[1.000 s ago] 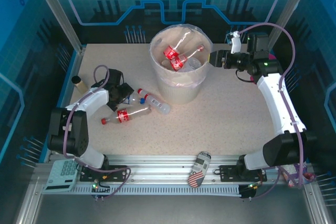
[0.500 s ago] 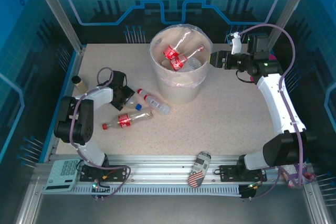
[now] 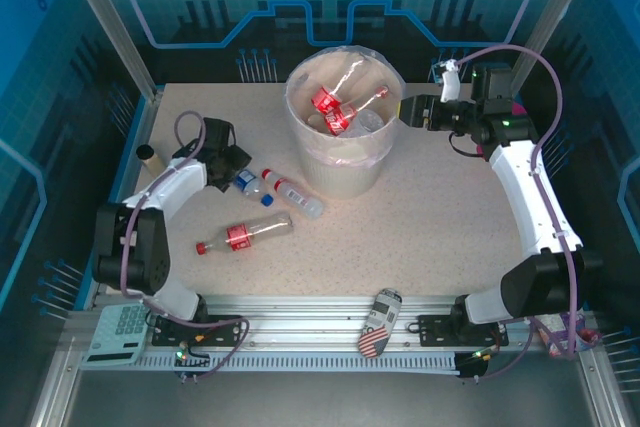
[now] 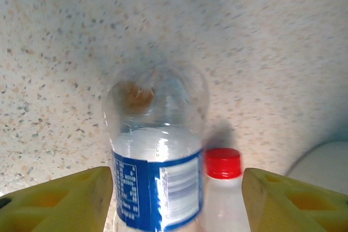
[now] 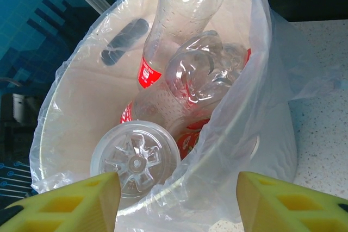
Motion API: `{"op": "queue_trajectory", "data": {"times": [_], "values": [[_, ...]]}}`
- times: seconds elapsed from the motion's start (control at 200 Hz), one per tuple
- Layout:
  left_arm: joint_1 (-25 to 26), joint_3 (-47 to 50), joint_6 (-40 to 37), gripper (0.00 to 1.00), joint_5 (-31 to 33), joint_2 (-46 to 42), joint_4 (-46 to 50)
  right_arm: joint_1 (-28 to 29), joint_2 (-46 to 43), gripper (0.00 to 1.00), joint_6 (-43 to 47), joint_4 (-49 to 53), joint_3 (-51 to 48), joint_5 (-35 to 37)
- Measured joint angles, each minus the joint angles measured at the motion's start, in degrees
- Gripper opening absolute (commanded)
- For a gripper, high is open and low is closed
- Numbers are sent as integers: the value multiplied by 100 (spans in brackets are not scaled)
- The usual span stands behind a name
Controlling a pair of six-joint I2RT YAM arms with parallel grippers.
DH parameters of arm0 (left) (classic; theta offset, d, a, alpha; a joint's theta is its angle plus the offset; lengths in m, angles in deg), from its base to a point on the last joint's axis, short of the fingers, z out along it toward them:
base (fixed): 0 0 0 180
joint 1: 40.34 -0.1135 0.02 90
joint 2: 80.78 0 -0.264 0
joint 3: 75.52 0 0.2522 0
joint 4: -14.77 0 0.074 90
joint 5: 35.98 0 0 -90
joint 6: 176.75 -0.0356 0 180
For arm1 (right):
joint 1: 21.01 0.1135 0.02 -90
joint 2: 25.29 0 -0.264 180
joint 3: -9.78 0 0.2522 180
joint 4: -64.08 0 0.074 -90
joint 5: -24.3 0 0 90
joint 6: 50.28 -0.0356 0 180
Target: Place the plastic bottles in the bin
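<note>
Straddles a clear blue-labelled bottle, lying on the table left of the cream bin, with left gripper half-spread, unclamped; holds right gripper parted, empty, above crumpled red-labelled bottles inside.

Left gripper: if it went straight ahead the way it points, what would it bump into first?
Probably the blue-label bottle, lying between the open fingers of the left gripper; a red-capped bottle lies right beside it.

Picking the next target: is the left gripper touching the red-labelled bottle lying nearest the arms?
Apart. The top view shows bare table between the left gripper and the red-labelled bottle.
</note>
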Motion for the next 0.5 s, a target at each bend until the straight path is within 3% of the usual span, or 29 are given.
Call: {"op": "queue_trajectory", "data": {"times": [0.32,0.5], "values": [[33,-1349,-566,60,28,-1211,662,0,0,57,-92,-66,-37,-92],[363,-2315,-813,61,96,-1687,737,0,0,57,-175,-140,-190,-90]]}}
